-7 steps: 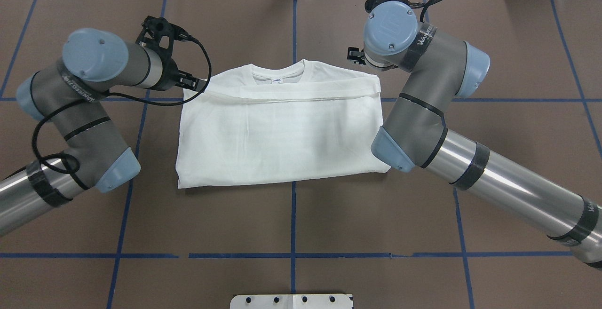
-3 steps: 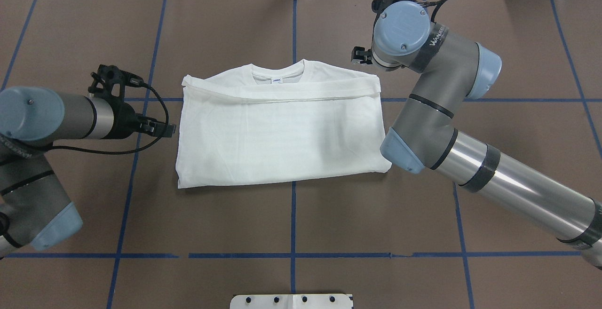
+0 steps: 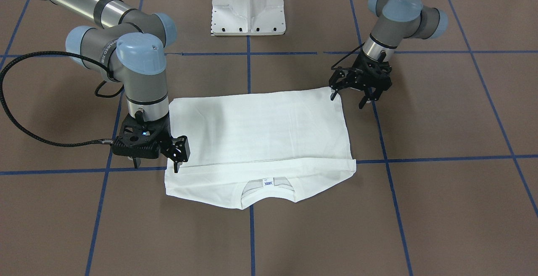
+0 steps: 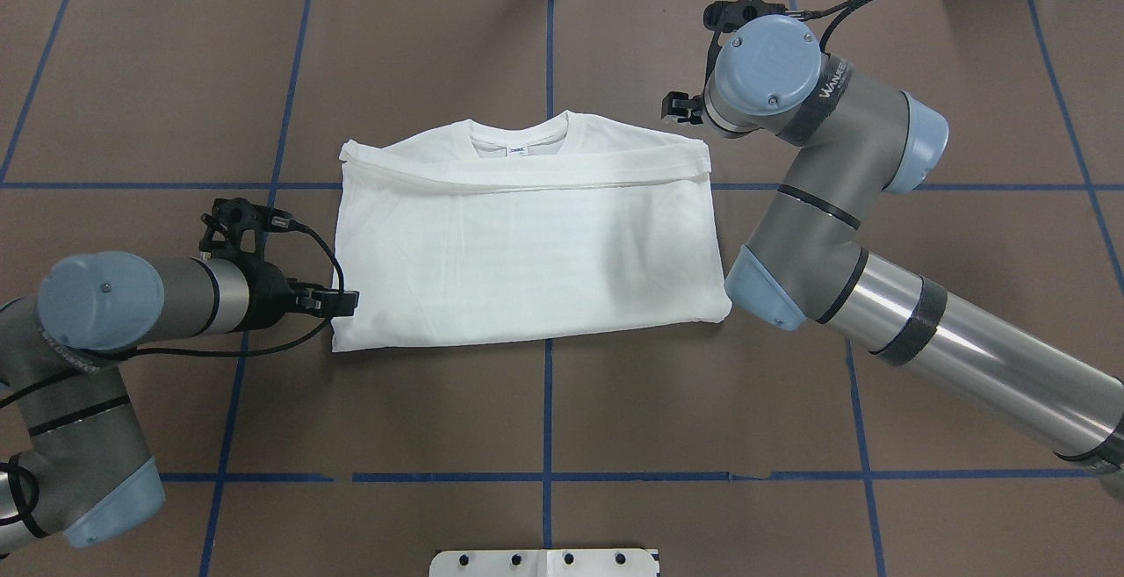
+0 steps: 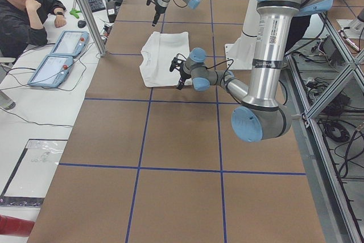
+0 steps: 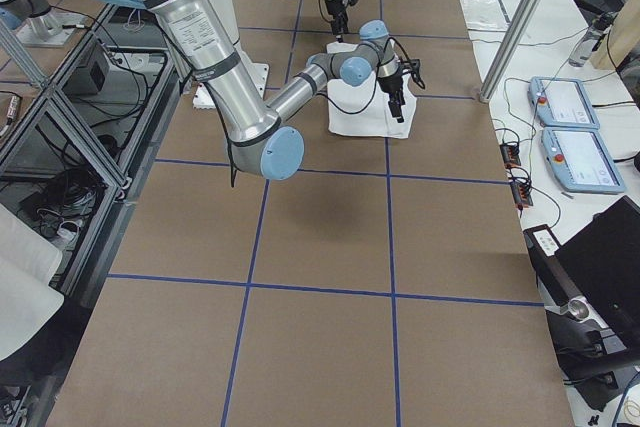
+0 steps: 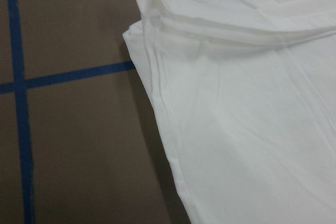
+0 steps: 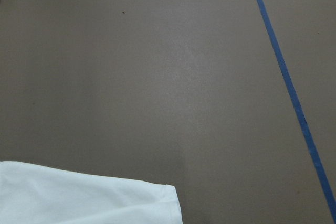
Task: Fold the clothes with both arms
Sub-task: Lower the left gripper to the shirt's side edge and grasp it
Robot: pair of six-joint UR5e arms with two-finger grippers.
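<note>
The clothes, one white shirt [image 4: 527, 252], lie folded flat on the brown table, the collar and neck label [image 4: 518, 152] on the far side. A folded band crosses below the collar. My left gripper [image 4: 344, 303] is low at the shirt's near-left corner. It stands open in the front-facing view [image 3: 348, 99], one fingertip [image 3: 333, 96] at the corner's edge. My right gripper [image 3: 155, 166] hangs open just off the shirt's far-right corner, and shows small from overhead [image 4: 680, 107]. The left wrist view shows the shirt's left edge [image 7: 247, 103]. The right wrist view catches only one shirt corner [image 8: 79, 198].
A white pedestal base [image 3: 248, 7] stands at the robot's side of the table. Blue tape lines [image 4: 546, 410] grid the brown surface. A black cable [image 3: 25, 112] loops beside the right wrist. A person [image 5: 25, 9] sits at a side table with tablets.
My left arm has swung from the shirt's far-left shoulder corner back along the left edge to the near-left corner. The right arm has drifted slightly rightward. The shirt has not moved.
</note>
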